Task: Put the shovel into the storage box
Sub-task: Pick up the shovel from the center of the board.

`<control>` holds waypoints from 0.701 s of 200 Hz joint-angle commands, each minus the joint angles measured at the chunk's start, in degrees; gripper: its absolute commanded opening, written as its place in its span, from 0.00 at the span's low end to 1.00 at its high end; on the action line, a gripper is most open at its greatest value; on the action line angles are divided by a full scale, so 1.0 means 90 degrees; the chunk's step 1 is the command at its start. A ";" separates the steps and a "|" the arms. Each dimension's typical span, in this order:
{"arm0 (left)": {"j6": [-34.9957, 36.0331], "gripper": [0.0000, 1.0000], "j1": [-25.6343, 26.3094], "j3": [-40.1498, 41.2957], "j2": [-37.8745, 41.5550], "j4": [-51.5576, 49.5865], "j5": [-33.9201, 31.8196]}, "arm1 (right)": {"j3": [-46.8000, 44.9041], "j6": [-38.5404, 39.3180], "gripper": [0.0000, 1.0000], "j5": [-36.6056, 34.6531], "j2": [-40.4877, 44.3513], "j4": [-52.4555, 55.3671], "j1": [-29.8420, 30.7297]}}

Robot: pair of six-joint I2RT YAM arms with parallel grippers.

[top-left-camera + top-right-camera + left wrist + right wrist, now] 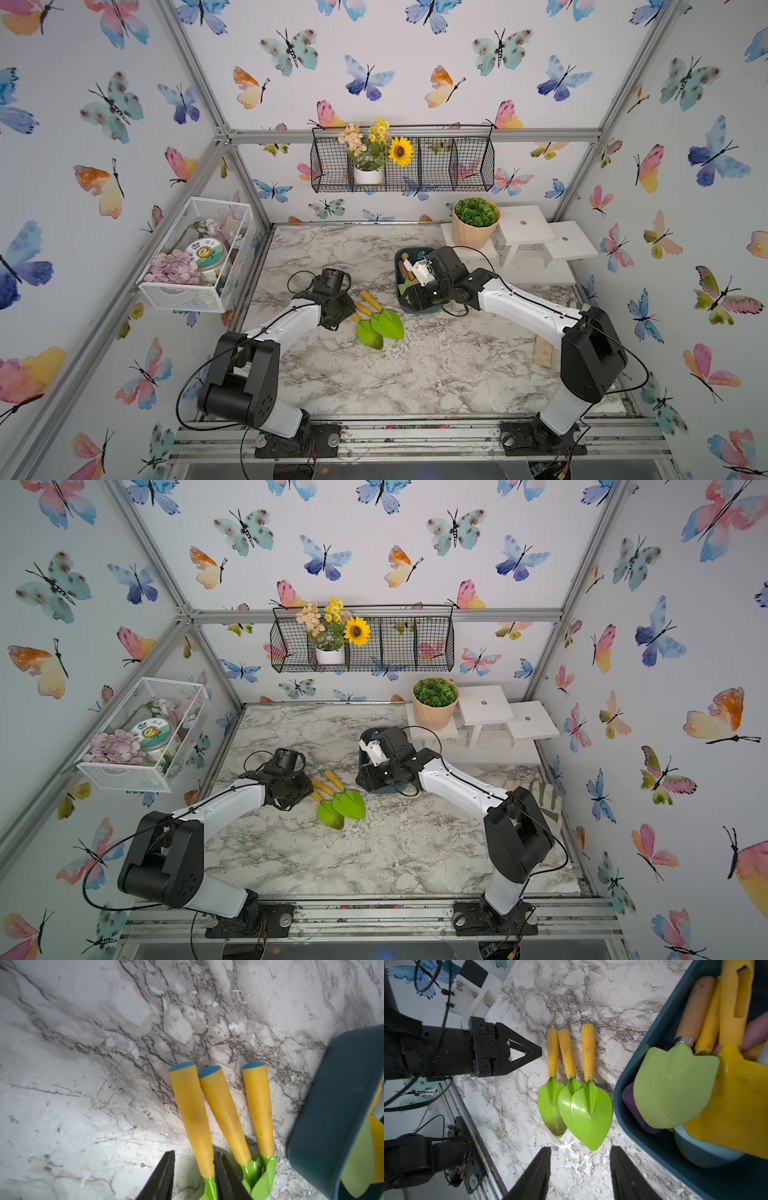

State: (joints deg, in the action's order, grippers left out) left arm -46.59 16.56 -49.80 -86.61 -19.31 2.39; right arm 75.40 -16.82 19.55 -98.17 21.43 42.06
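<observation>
The left gripper (195,1152), fingers narrow, hovers just short of the handle of a green-bladed, yellow-handled plastic shovel (191,1115); the right gripper (580,1147) gapes empty, near its blade.

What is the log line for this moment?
left gripper: just short of shovel handle | right gripper: open, empty | box: holds other tools

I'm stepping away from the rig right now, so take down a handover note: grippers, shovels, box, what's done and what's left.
Left gripper: open, jaws just short of one shovel's handle, not clamped.
Right gripper: open, empty, by the storage box.
Three green shovels lie side by side on the table, outside the box.
Done: none of the three boxed; the box holds other tools.
Left: reach the handle, close, lift, set the shovel in the box.
</observation>
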 commanded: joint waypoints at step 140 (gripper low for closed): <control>0.0245 0.38 -0.0013 -0.0179 -0.1019 0.0388 0.0127 | 0.0041 0.0052 0.50 -0.0228 -0.0088 0.0079 0.0014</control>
State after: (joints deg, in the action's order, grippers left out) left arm -45.67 16.56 -51.11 -94.87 -15.88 2.68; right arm 75.37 -16.84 19.25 -98.17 21.43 42.06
